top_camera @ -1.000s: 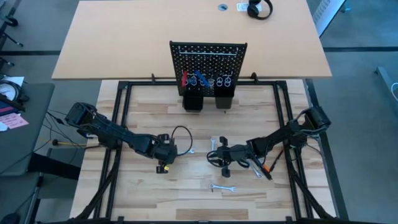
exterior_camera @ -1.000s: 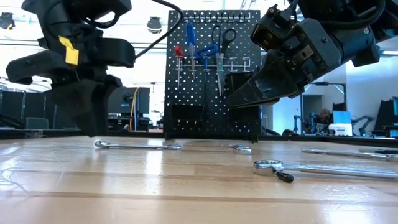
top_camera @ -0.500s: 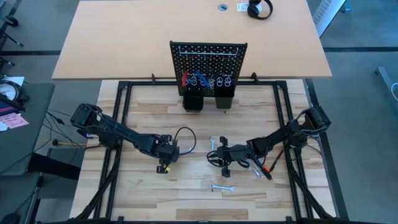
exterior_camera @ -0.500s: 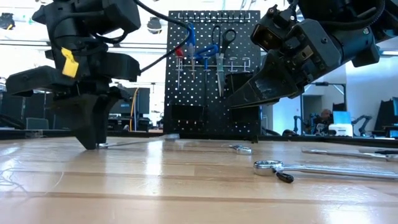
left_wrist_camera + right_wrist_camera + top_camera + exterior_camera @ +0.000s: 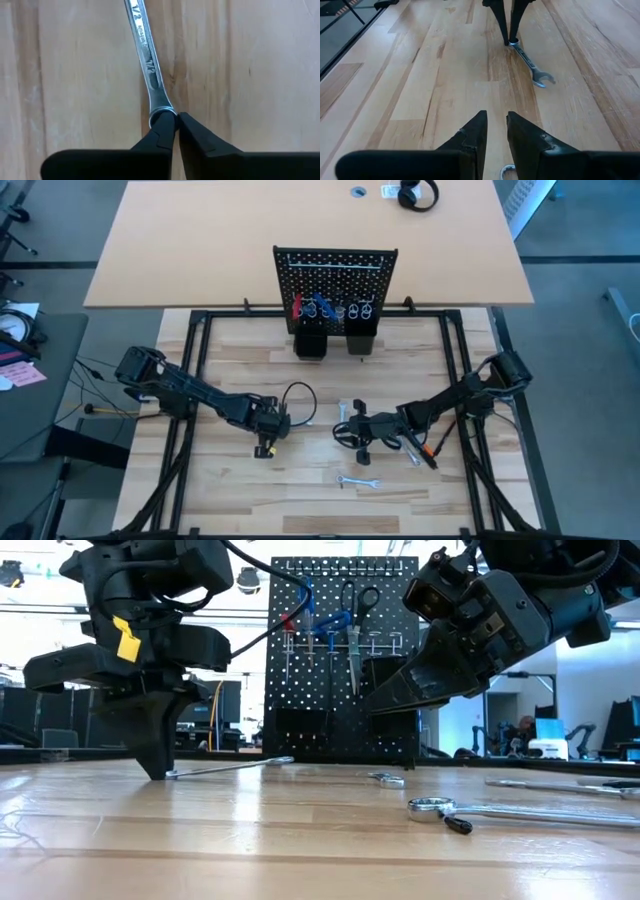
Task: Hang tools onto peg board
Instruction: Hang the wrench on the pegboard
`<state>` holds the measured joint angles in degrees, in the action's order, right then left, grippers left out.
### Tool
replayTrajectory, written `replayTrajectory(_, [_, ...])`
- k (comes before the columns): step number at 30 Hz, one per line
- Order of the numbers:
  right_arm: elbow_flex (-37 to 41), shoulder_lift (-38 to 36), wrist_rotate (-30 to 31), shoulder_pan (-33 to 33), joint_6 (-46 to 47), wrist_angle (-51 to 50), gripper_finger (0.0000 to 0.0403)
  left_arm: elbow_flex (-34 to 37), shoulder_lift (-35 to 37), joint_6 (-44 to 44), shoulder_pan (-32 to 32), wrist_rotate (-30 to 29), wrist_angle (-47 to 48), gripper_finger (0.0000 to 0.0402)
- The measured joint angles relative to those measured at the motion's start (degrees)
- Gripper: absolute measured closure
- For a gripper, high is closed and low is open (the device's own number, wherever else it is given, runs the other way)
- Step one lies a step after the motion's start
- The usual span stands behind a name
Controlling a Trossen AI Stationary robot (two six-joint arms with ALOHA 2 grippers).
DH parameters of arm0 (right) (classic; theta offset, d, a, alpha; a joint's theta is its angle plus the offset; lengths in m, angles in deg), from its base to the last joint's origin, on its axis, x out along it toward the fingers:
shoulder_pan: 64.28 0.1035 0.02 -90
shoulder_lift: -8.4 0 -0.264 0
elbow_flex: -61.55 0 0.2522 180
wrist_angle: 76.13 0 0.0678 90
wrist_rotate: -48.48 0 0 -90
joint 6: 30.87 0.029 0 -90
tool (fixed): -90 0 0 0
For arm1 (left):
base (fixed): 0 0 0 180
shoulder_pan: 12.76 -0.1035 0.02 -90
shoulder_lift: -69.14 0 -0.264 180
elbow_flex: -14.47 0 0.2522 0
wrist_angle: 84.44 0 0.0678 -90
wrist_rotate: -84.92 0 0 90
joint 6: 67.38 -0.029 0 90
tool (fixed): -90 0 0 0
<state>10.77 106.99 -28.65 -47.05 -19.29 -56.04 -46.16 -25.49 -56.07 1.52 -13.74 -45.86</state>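
A silver wrench [image 5: 145, 60] lies on the wooden table left of centre, also seen in the low view [image 5: 230, 767]. My left gripper [image 5: 175, 122] stands over its ring end, pointing steeply down and shut on it [image 5: 158, 772] [image 5: 280, 425]. My right gripper [image 5: 496, 131] hovers right of centre [image 5: 342, 432], slightly open, with nothing between its fingers. The peg board [image 5: 335, 275] stands upright at the far middle [image 5: 345, 660]. Blue-handled and red-handled tools and black scissors [image 5: 355, 600] hang on it. My left gripper pinches the wrench's ring end [image 5: 161, 111] between its two fingertips [image 5: 160, 768]. The fingers come from above, pointing steeply down, and hold only with their free ends. The shaft runs away from the fingers toward its open end [image 5: 542, 79], low over the table.
More wrenches lie on the table: one near the front [image 5: 357, 481], one by the right gripper [image 5: 345, 412], and one under the right arm. An orange-and-black tool [image 5: 430, 452] lies under the right arm. Two black cups [image 5: 335, 343] stand at the board's base.
My left gripper has sunk to the table and shut on the wrench's ring end. The wrench has shifted: its open end now shows higher in the low view. Whether that end has lifted or swung farther off, I cannot tell.
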Motion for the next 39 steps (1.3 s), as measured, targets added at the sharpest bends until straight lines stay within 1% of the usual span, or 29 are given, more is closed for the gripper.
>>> replayTrajectory(4, [0.00,0.00,0.00,0.00,-0.01,0.00,0.0316,0.09,1.28,1.09,1.27,-3.05,-0.56,0.0399])
replayTrajectory(10, [0.00,0.00,0.00,0.00,-0.01,0.00,0.0316,0.44,5.23,4.12,4.28,-12.23,-0.48,0.0401])
replayTrajectory(13, [0.00,0.00,0.03,-0.07,0.45,0.20,0.0316,1.46,6.55,5.30,5.65,-14.40,-2.61,0.0401])
replayTrajectory(16, [0.00,0.28,0.10,-0.75,1.71,1.98,0.0315,3.78,7.64,6.23,6.87,-16.30,-8.04,0.0402])
replayTrajectory(19, [0.00,1.76,0.09,-1.49,1.92,5.36,0.0308,6.17,8.57,7.02,8.29,-19.60,-12.60,0.0401])
replayTrajectory(22, [-0.61,4.63,-1.00,-2.33,2.05,9.43,0.0288,8.33,9.99,6.47,9.92,-22.98,-19.74,0.0401])
replayTrajectory(24, [-1.89,6.28,-1.61,-2.74,2.05,9.92,0.0269,9.33,10.83,5.11,10.91,-24.82,-24.98,0.0401])
replayTrajectory(26, [-3.80,8.30,-1.68,-3.07,1.61,12.91,0.0248,10.00,11.09,2.82,12.00,-26.08,-30.25,0.0401])
replayTrajectory(29, [-6.77,11.16,-1.70,-3.13,-0.06,17.28,0.0221,10.98,11.11,-2.03,13.36,-26.12,-40.80,0.0401])
replayTrajectory(32, [-9.30,11.86,-1.97,-2.71,-5.93,18.61,0.0210,12.78,11.18,-5.99,14.51,-24.98,-49.77,0.0401])
replayTrajectory(35, [-10.72,10.59,-2.54,-2.08,-10.79,19.76,0.0213,13.98,11.13,-8.24,15.91,-24.30,-55.70,0.0401])
replayTrajectory(37, [-11.45,9.63,-3.13,-1.90,-12.43,20.56,0.0223,14.31,11.15,-8.94,16.49,-22.26,-58.86,0.0401])
replayTrajectory(39, [-12.13,9.29,-5.26,-2.17,-13.03,22.46,0.0234,14.38,11.14,-9.77,16.83,-19.33,-61.33,0.0401])
